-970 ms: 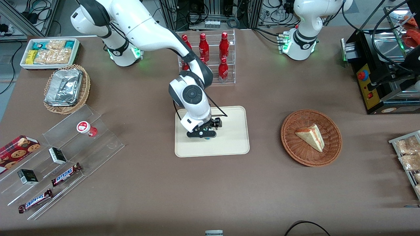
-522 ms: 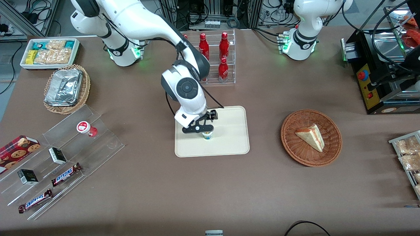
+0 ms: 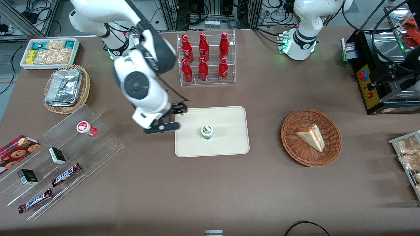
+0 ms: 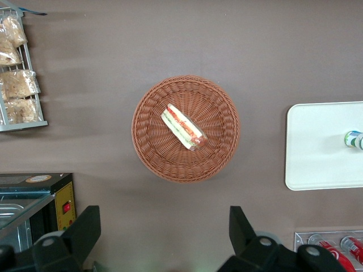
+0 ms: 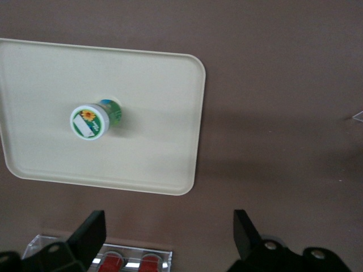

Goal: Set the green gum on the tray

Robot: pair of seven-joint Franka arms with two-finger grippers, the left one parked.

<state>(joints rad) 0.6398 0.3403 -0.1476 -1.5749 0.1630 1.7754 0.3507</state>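
The green gum stands upright near the middle of the cream tray, its white lid with green ring facing up. It also shows standing on the tray in the right wrist view as the gum, and at the picture's edge in the left wrist view, gum on tray. My right gripper hangs open and empty above the brown table, just off the tray's edge toward the working arm's end. Nothing is between its fingers.
A clear rack of red cola bottles stands farther from the front camera than the tray. A red-lidded bottle sits on a clear stepped stand with Snickers bars. A wicker basket with a sandwich lies toward the parked arm's end.
My gripper let go of the gum, rose, and swung off the tray toward the working arm's end. The gum stays standing on the tray.
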